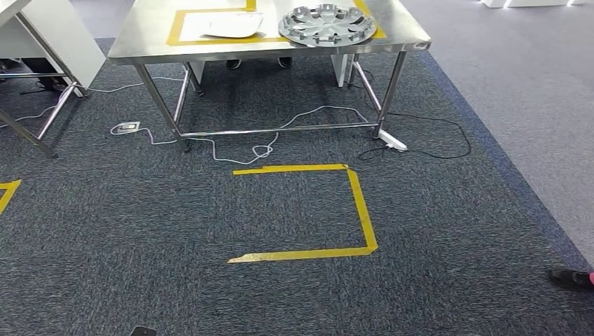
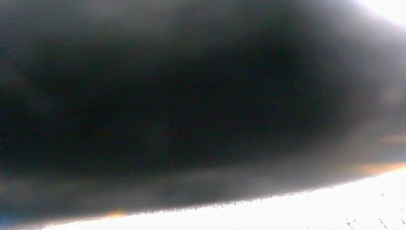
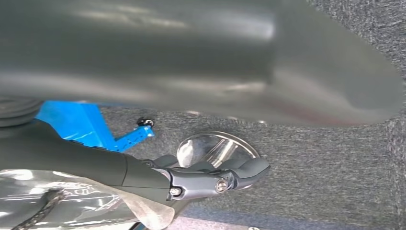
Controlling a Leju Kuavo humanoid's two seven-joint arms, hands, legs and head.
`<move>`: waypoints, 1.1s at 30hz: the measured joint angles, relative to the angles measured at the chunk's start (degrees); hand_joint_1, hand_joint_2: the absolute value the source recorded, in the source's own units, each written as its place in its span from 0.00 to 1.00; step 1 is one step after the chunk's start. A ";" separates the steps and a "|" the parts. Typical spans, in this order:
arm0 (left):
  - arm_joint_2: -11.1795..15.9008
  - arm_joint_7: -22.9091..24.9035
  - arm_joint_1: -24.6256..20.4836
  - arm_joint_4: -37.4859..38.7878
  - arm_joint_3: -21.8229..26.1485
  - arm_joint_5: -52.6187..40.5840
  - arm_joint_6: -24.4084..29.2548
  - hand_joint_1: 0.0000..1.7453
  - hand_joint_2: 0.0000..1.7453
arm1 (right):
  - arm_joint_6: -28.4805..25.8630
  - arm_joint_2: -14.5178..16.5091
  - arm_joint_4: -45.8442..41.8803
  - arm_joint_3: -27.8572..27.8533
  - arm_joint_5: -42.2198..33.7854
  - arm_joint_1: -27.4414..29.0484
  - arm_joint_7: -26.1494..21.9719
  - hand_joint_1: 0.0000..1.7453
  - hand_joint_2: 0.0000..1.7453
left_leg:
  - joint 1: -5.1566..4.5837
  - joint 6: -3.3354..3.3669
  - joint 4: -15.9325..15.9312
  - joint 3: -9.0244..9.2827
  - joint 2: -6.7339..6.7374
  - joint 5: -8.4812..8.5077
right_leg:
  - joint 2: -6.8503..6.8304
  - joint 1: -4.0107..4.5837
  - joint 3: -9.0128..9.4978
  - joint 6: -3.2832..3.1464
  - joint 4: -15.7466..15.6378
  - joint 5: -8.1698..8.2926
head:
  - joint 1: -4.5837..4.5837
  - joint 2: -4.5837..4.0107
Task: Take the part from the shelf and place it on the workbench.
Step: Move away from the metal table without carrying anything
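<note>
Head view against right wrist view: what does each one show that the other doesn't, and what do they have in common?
Only the head view shows the stainless steel workbench, the round silver hubcap and a white sheet lying on it, the yellow tape outline on the floor, and the white cables under the bench. Only the right wrist view shows the robot's right hand, a blue frame, and a large blurred grey surface close to the lens, which I cannot identify. Both show dark grey carpet.
</note>
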 joint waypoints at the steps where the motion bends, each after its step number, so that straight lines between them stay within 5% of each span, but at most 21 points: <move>1: 0.02 -0.09 -0.01 0.03 0.10 -0.13 0.01 0.00 0.00 | -0.12 0.01 0.02 -0.03 0.38 -0.03 0.05 0.00 0.00 | -0.08 0.15 0.08 -0.06 -0.01 0.00 | -0.04 -0.08 0.14 0.17 -0.11 0.11 | -0.01 0.00; 5: 0.03 -0.32 -0.32 0.14 0.62 -0.54 0.18 0.00 0.00 | -1.07 0.05 0.11 -0.26 1.97 -0.19 0.14 0.00 0.00 | 0.30 1.37 -1.24 -0.06 -0.17 1.22 | -0.07 -0.13 -0.19 1.07 1.08 -1.04 | 0.03 0.00; 8: 0.00 -0.35 -0.46 0.32 0.89 -0.60 0.34 0.00 0.00 | -1.49 0.00 0.25 -0.56 2.57 -0.33 0.14 0.00 0.00 | 0.53 1.49 -1.70 -0.54 -0.54 1.79 | 0.13 -0.40 -5.10 1.55 11.78 -6.93 | 0.28 0.00; 10: 0.00 -0.35 -0.48 0.50 1.08 -0.62 0.37 0.00 0.00 | -1.57 -0.04 0.35 -0.72 2.72 -0.35 0.15 0.00 0.00 | 0.64 1.17 -1.63 -0.84 -1.10 1.99 | 0.13 -0.76 -7.32 2.03 16.94 -8.29 | 0.26 0.00; 12: -0.01 -0.35 -0.56 0.68 1.20 -0.62 0.38 0.00 0.00 | -1.62 -0.05 0.43 -0.81 2.79 -0.34 0.16 0.00 0.00 | 0.99 0.60 -1.32 -1.00 -2.08 2.08 | 0.45 -1.28 -4.90 2.55 12.62 -5.14 | 0.26 0.00; 14: 0.03 -0.35 -0.72 0.81 1.27 -0.62 0.39 0.00 0.00 | -1.65 -0.02 0.56 -0.85 2.81 -0.41 0.15 0.00 0.00 | 1.28 -0.29 -0.16 -1.59 -3.26 1.80 | 2.76 -1.91 -0.60 3.05 4.37 -2.18 | 0.39 0.00; 17: 0.15 -0.38 -0.89 0.92 1.38 -0.63 0.44 0.00 0.00 | -1.83 0.05 0.78 -1.13 2.81 -0.61 0.20 0.00 0.00 | 1.32 -1.53 1.33 -2.99 -4.87 1.68 | 4.32 -1.89 0.87 1.82 1.12 -2.27 | 0.55 0.00; 20: 0.16 -0.38 -0.88 1.03 1.49 -0.62 0.51 0.00 0.00 | -2.04 0.06 0.81 -1.37 2.80 -0.69 0.22 0.00 0.00 | 1.61 -2.39 2.89 -4.03 -4.46 0.82 | 2.18 -1.73 0.59 0.35 1.51 -2.03 | 0.22 0.00; 23: 0.17 -0.37 -0.92 1.11 1.47 -0.57 0.60 0.00 0.00 | -2.10 0.07 0.82 -1.67 2.77 -0.70 0.22 0.00 0.00 | 1.66 -2.75 12.84 -8.07 -1.26 -5.11 | -0.13 -1.32 0.39 -0.31 1.48 -1.93 | -0.19 0.00; 25: 0.18 -0.37 -0.91 1.19 1.49 -0.56 0.60 0.00 0.00 | -2.12 0.07 0.83 -1.93 2.77 -0.71 0.22 0.00 0.00 | 1.71 -2.72 18.62 -10.12 -0.85 -7.34 | -1.77 -1.05 0.29 -0.38 1.51 -1.97 | -0.17 0.00; 27: 0.18 -0.37 -0.91 1.26 1.52 -0.55 0.60 0.00 0.00 | -2.12 0.07 0.83 -2.03 2.77 -0.83 0.22 0.00 0.00 | 1.69 -2.43 16.08 -8.21 -0.52 -5.25 | -3.14 -0.93 0.50 -0.36 1.52 -2.07 | -0.16 0.00; 30: 0.16 -0.37 -0.94 1.29 1.51 -0.55 0.60 0.00 0.00 | -2.12 0.06 0.83 -2.13 2.76 -1.07 0.22 0.00 0.00 | 1.20 -1.68 5.03 -2.27 2.21 -0.95 | -4.66 -0.66 1.18 0.12 1.64 -2.39 | -0.17 0.00; 33: 0.14 -0.33 -0.88 1.34 1.50 -0.31 0.60 0.00 0.00 | -2.12 0.04 0.85 -2.25 2.73 -1.30 0.21 0.00 0.00 | 0.71 -0.94 2.27 -1.64 2.69 -1.11 | -6.00 -0.41 1.14 0.86 1.68 -2.39 | -0.09 0.00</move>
